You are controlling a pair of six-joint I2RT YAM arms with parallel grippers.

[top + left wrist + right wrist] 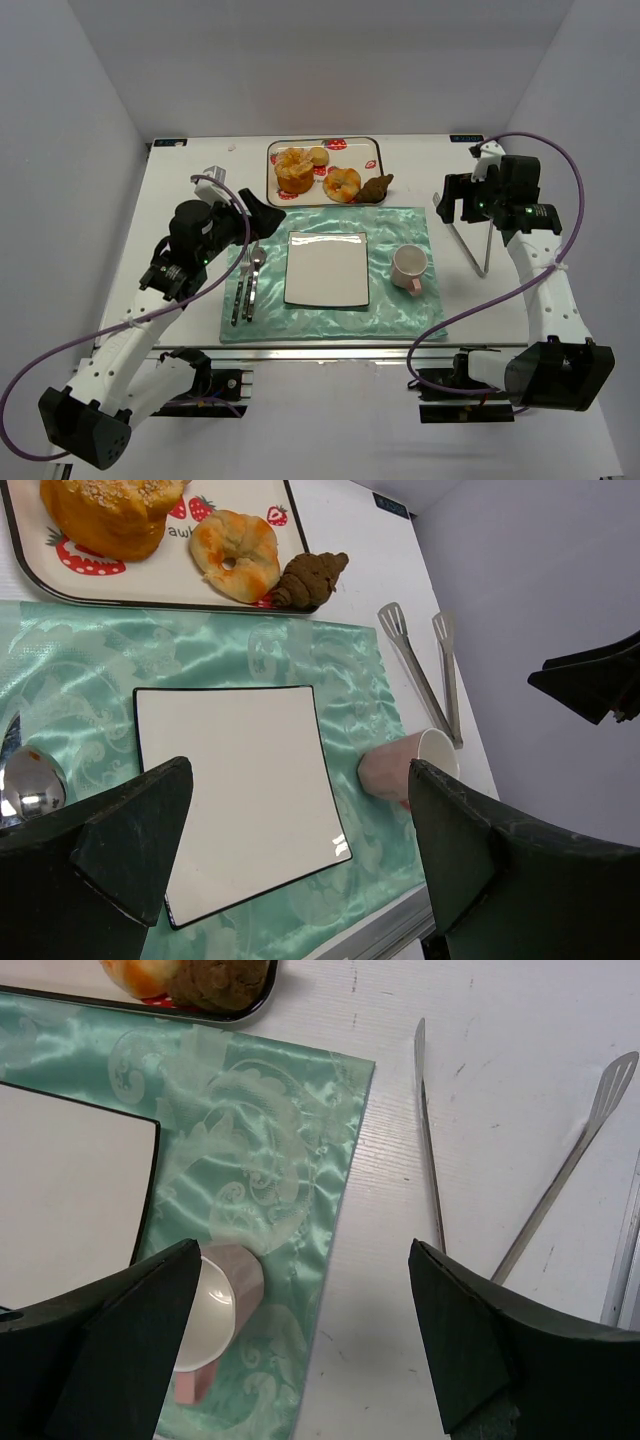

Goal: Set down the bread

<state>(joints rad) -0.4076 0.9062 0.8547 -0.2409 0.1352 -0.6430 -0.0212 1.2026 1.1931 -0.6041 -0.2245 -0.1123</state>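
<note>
Top external first: find the bread [293, 170], several pieces, on the tray [372, 146] at the far side of the table [180, 200]. Not yet on the plate [327, 268], bare on the mat [400, 225] between cutlery [246, 285] and cup [409, 268]. Reads as the very start of the job, with no piece lifted.

Seems to call for the tongs [478, 245], lying on the table just right of the mat and below the right fingers [110, 1330]. To do it well:
- Come straight down over both shafts, towards the joined end.
- Centre them between the pads.
- Close gently to avoid skidding them across the table.
- Keep off the cup nearby.
- Afterwards, take one piece by its sides without crushing it.
- Set it flat in the middle of the plate.

Right fingers: spread wide, holding nothing, touching nothing. Left fingers [100, 850]: likewise wide apart and empty, hanging over the mat's left side and aimed at the plate.
</note>
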